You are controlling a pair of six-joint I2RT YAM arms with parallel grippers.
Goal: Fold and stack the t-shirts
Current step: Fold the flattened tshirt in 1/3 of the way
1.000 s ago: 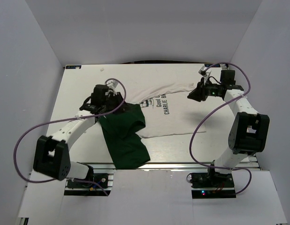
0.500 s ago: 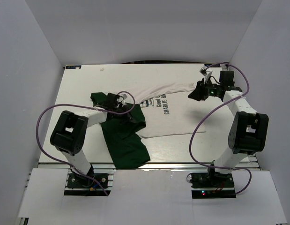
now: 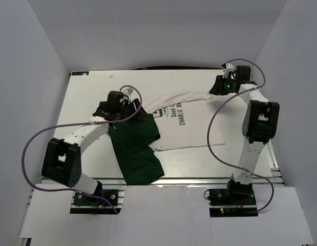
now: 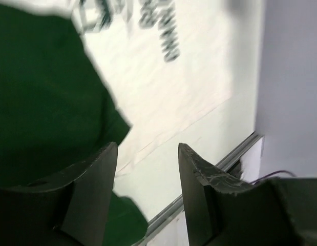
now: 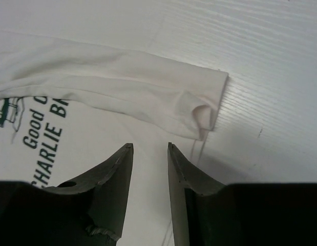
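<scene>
Enclosure: plain pale walls (image 3: pixel 148 31) are closing in the left, far and right sides of the workspace.
Surface: a white table (image 3: pixel 86 92) with a fine wood grain is carrying the cloth; a metal rail (image 3: pixel 199 180) is running along its near edge.
T-shirt (image 3: pixel 185 134): it is lying mid-table, white body spreading rightward, dark green cloth lying bunched over its left part and reaching toward the near edge; its far edge is lying folded into a band.
Cables: purple cables (image 3: pixel 28 154) are looping beside both arms.
Left gripper (image 4: pixel 147 154): it is hovering over the green-white boundary, fingers standing apart, nothing between them.
Right gripper (image 5: pixel 149 148): it is hanging right beside the shirt's far right corner, fingers parted narrowly, holding nothing.
Writing: dark print on the white body is reading "Good" above "CHARLIE B", the rest hidden under the fold.
</scene>
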